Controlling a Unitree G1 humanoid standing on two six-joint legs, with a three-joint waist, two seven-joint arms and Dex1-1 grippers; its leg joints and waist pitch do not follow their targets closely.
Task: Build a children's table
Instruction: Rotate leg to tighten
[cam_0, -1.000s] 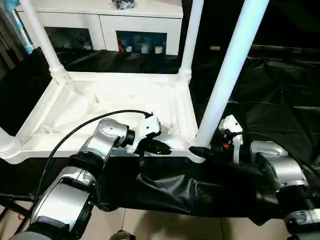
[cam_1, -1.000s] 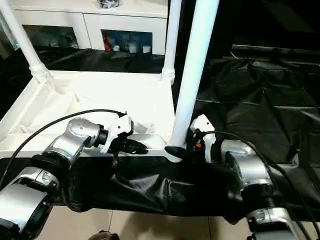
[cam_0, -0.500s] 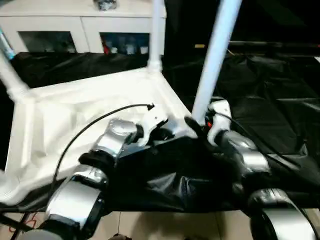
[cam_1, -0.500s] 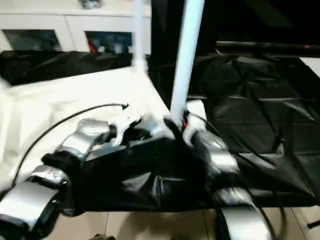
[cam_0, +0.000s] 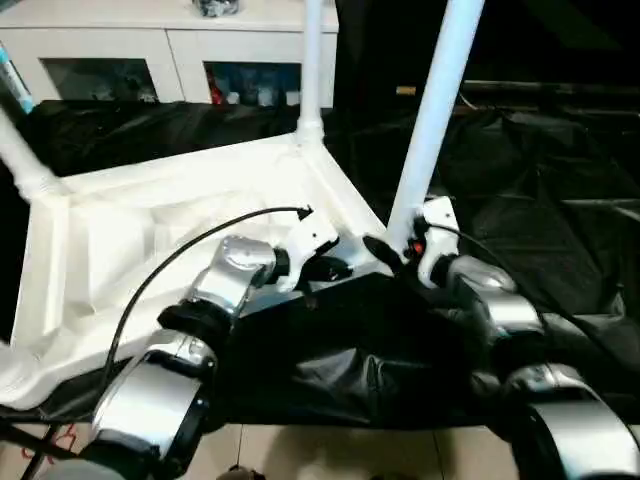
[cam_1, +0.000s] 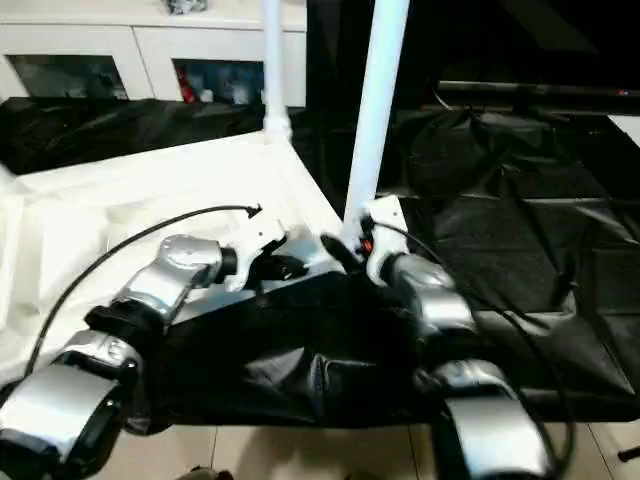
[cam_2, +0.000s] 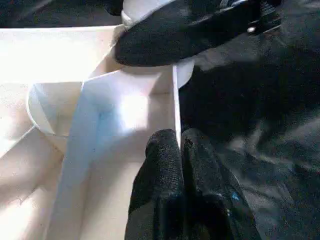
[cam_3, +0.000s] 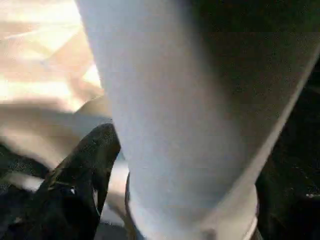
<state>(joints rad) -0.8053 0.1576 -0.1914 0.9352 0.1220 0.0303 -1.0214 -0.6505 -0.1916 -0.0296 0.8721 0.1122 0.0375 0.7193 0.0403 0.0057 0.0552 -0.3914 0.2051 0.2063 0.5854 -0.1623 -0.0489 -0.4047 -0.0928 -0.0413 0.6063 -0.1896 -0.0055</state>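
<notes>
The white tabletop (cam_0: 150, 230) lies upside down on a black sheet, ribbed side up. A white leg (cam_0: 435, 120) stands in its near right corner socket. Others rise at the far right corner (cam_0: 312, 60), the far left (cam_0: 20, 160) and the near left (cam_0: 12, 370). My left gripper (cam_0: 335, 268) is shut on the thin upright rim (cam_2: 176, 100) of the tabletop, just beside that near right socket. My right gripper (cam_0: 395, 250) sits at the foot of the near right leg (cam_3: 165, 100), right above the socket.
A white cabinet (cam_0: 180, 50) with glass doors stands behind the work. The black sheet (cam_0: 540, 180) spreads to the right and bunches in front of the tabletop (cam_0: 350, 360). A black cable (cam_0: 200, 245) arcs over my left forearm. Tiled floor (cam_0: 300, 450) lies below the near edge.
The tabletop has turned since a second ago, its right side away from me and its left side nearer. Both grippers stay at the same near right corner of the tabletop, and the leg still stands upright.
</notes>
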